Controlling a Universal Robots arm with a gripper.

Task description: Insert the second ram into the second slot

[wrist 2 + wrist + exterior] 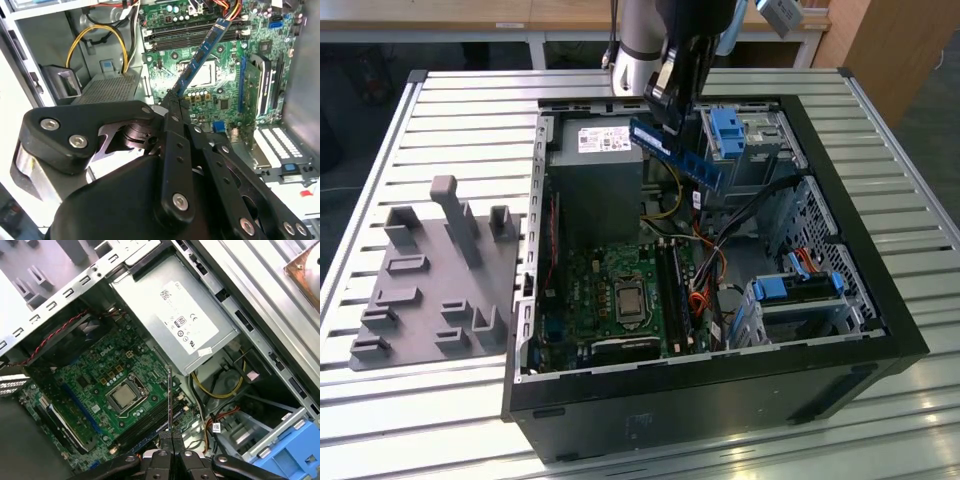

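Right now the gripper is pinching the second ram near the middle of one long edge, with its fingers pressed together on the board. It is holding the stick in the air above the open computer case, well apart from the motherboard. In the exterior view the stick is hanging over the far part of the case, between the power supply and a blue drive-bay bracket, and is slanting down toward the exterior view's right. The memory slots are lying nearer, just to the exterior view's right of the processor socket, and are running near to far. I cannot tell which slot is already filled. In the second wrist view the stick is crossing the slots at an angle. To my mind, doing this step well is depending on bringing its long edge level and parallel with the second slot, with the notch matching. The first wrist view is showing the stick edge-on, which I judge useful for centring it sideways. The orange cables are lying close to the slots, so snagging is looking like the main risk.
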